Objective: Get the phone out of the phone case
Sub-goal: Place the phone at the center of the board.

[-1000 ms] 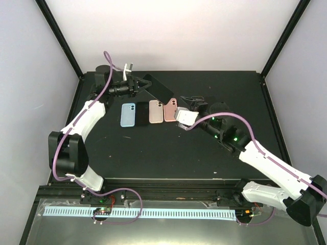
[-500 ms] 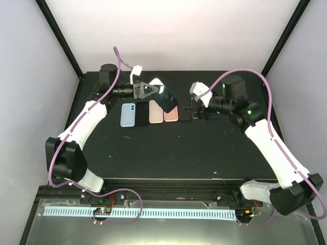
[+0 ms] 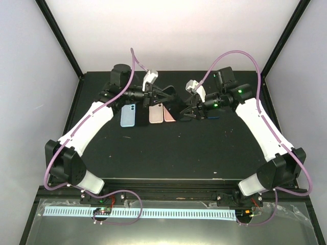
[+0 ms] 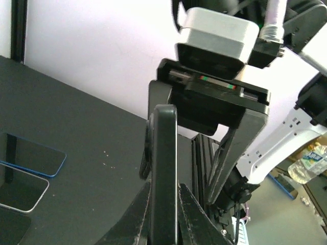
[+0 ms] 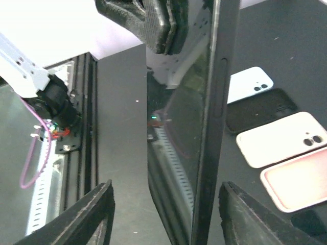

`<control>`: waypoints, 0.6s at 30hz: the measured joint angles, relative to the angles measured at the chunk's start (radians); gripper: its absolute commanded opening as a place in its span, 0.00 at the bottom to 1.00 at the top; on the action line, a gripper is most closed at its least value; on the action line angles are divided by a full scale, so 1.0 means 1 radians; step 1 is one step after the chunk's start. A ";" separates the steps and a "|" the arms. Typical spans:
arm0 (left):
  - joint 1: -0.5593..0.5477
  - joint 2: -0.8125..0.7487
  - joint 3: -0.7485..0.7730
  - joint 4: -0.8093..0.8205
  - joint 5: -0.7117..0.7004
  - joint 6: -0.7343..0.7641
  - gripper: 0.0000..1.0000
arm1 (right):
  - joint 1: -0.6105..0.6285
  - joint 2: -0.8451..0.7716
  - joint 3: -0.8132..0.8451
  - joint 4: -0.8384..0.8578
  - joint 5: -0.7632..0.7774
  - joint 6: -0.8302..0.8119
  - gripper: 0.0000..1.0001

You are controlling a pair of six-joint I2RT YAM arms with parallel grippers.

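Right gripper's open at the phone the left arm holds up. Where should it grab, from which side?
Take the free end of the phone, opposite the left gripper, from the right arm's side. Held aloft, it sits between the fingers of the open right gripper, flat faces toward them, so closing should hold.

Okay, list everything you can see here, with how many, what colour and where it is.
Phone: one, black, held edge-on above the table between both arms.
Blue case: one, light blue, left end of the row on the table.
Black case: one, black, second in the row.
Pale case: one, pale pink, third in the row.
Pink case: one, pink, fourth in the row.
Dark slabs: three, one blue-edged, one white-edged, one all black, flat on the table.
Table: one, black.
Cables: two, purple, along the arms.
Left fingers: clamped on the phone.
Right fingers: spread apart on either side of the phone.
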State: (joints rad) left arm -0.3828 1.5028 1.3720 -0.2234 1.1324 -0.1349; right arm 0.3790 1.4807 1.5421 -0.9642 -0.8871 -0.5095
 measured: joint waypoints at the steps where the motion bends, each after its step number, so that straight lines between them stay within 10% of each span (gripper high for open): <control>1: -0.007 0.000 0.005 -0.004 0.000 0.014 0.02 | 0.000 0.008 0.006 -0.015 -0.014 -0.006 0.48; 10: -0.044 0.000 0.031 -0.053 0.004 0.106 0.06 | -0.004 0.044 0.037 -0.083 -0.064 -0.005 0.06; 18: -0.044 0.000 0.051 -0.061 -0.002 0.139 0.51 | -0.006 0.062 0.076 -0.137 -0.087 0.004 0.01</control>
State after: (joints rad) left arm -0.4271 1.5028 1.4231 -0.2848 1.1301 0.0040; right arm 0.3725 1.5429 1.6184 -1.1015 -0.9745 -0.5053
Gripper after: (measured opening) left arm 0.334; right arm 0.096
